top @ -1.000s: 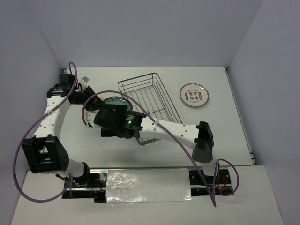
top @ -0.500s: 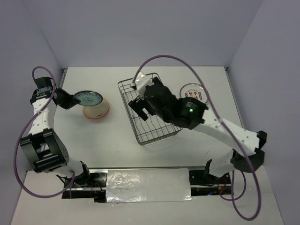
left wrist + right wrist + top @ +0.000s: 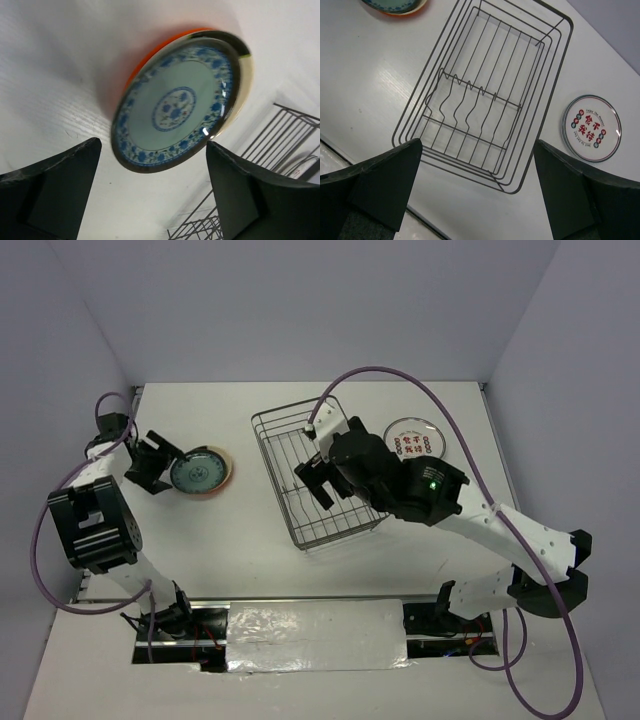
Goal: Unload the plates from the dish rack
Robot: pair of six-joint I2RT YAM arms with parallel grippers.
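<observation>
A teal-faced plate [image 3: 197, 470] [image 3: 180, 102] with blue flower print lies flat on the cream-faced, orange-rimmed plate [image 3: 226, 476] [image 3: 150, 55] at the left of the table. My left gripper [image 3: 163, 464] [image 3: 152, 195] stands open just left of this stack, touching nothing. The dark wire dish rack [image 3: 277, 490] [image 3: 548, 100] sits mid-table with no plates in it. Above its near half hovers my right gripper [image 3: 318, 480] [image 3: 477, 195], open and holding nothing. A white plate with red characters [image 3: 413, 443] [image 3: 591, 128] rests right of the rack.
Walls close in the white table on the left, back and right. The rack's corner [image 3: 295, 111] shows just right of the plate stack. The arm bases and a foil-covered strip [image 3: 315, 632] line the near edge.
My left gripper has opened and let go of the teal-faced plate, which now lies on the orange-rimmed plate. The right gripper has shifted a little over the rack and stays open.
</observation>
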